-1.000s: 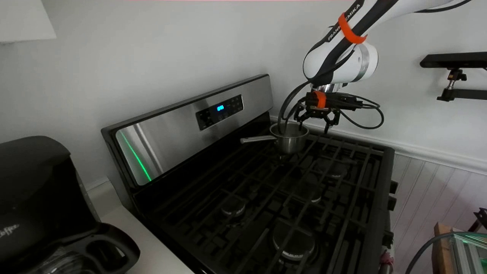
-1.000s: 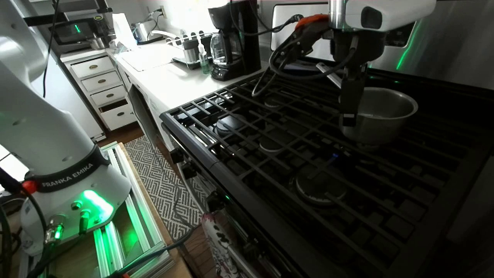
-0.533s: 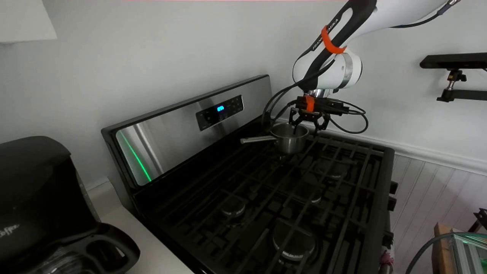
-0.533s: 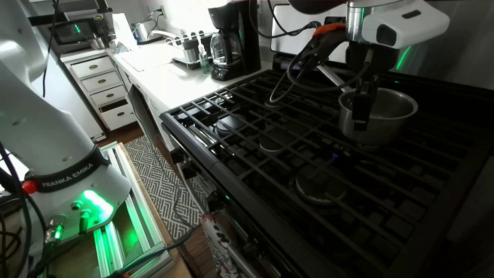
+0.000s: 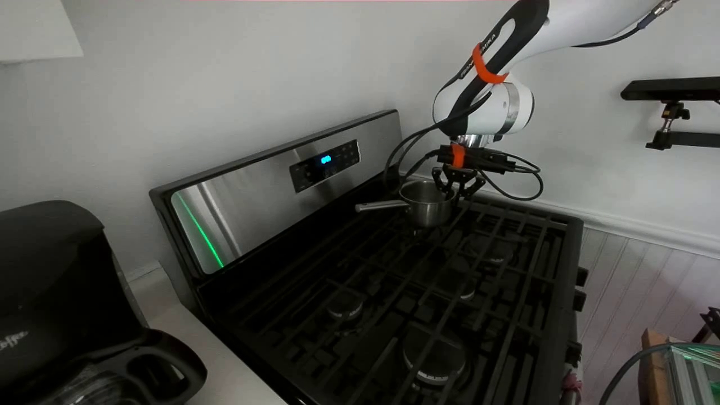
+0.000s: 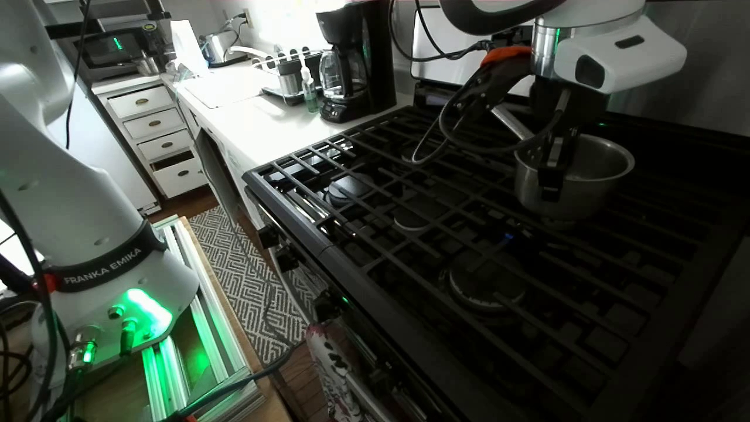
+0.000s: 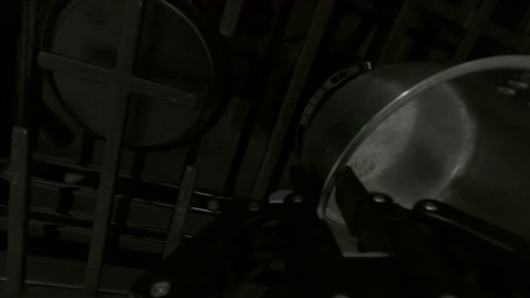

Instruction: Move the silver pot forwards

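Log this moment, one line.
silver pot: upright on stove grates, toward rear | claw: straddling pot rim, closure unclear | forward move: apparently pending

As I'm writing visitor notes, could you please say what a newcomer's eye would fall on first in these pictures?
Probably it falls on the bright green light on the robot's white base, lower left in an exterior view. Next comes the silver pot on the dark stove, the gripper straddling its rim. A blue display glows on the stove's back panel.
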Robot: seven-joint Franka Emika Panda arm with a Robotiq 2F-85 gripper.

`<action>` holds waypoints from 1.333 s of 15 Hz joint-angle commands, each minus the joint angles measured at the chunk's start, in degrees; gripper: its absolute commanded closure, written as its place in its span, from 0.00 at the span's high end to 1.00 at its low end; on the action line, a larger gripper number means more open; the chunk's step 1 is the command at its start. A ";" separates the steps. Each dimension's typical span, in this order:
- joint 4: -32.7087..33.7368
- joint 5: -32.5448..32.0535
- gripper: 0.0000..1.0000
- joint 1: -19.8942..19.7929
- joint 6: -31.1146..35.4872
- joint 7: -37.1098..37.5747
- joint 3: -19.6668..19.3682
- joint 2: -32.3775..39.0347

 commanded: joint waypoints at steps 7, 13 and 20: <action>-2.07 4.67 0.01 -2.41 -1.75 -3.04 0.36 -2.04; -6.99 9.01 0.01 -4.59 -1.29 -7.62 0.43 -6.04; -15.10 8.47 0.01 -5.05 0.10 -9.48 -1.71 -12.64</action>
